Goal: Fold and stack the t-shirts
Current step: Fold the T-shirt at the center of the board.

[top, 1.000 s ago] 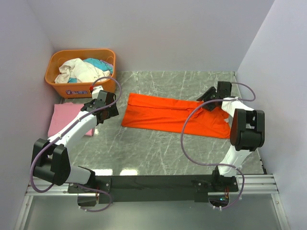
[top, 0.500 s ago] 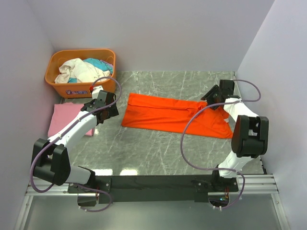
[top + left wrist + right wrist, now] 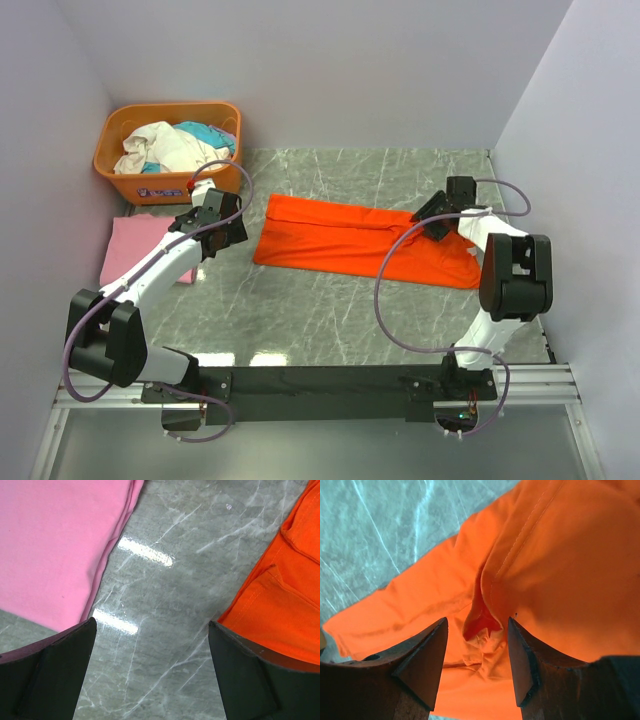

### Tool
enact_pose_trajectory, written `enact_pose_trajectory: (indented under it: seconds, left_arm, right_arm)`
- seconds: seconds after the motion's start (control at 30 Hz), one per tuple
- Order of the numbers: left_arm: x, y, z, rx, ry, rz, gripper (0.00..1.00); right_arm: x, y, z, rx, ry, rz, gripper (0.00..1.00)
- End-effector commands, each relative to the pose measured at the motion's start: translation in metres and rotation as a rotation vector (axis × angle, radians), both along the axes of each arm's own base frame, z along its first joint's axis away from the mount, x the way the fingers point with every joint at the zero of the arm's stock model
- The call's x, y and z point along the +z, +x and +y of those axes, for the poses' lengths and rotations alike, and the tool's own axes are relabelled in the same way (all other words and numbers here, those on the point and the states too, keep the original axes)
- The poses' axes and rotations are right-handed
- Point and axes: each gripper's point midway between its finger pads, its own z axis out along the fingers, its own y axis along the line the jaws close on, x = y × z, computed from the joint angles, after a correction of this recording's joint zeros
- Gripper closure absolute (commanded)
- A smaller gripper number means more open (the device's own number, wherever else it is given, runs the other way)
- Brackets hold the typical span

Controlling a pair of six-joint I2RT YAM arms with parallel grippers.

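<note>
The orange-red t-shirt [image 3: 340, 240] is lying right of the basket [image 3: 130, 185], the pink t-shirt [image 3: 135, 245] just in front of it. The right claw [image 3: 477, 627] is standing half open around a cloth bump; if it is pinching too little, the shirt might slip. The left claw [image 3: 152, 627] is gaping wide, empty.

My right claw [image 3: 426, 219] had swung out toward the far right corner, and it's now back in over the right end of the orange-red t-shirt [image 3: 340, 238]. My elbow dropped toward the near edge on the way out and has come partway back.
</note>
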Motion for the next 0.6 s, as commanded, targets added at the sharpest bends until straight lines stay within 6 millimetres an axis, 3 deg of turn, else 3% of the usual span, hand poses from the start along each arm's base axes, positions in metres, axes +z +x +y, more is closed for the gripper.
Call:
enact_pose_trajectory:
  seconds: [0.0,0.27,0.57]
  left_arm:
    - [0.007,0.004,-0.001,-0.011,-0.003,-0.024,0.0]
    - [0.004,0.004,-0.001,-0.012,0.0,-0.017,0.01]
    - [0.002,0.005,-0.001,-0.014,0.005,-0.007,0.01]
  right_arm:
    - [0.002,0.017,0.009,0.002,0.02,-0.034,0.42]
    - [0.011,0.041,0.027,0.034,0.054,-0.059,0.42]
    - [0.018,0.054,0.023,0.056,0.015,-0.041,0.42]
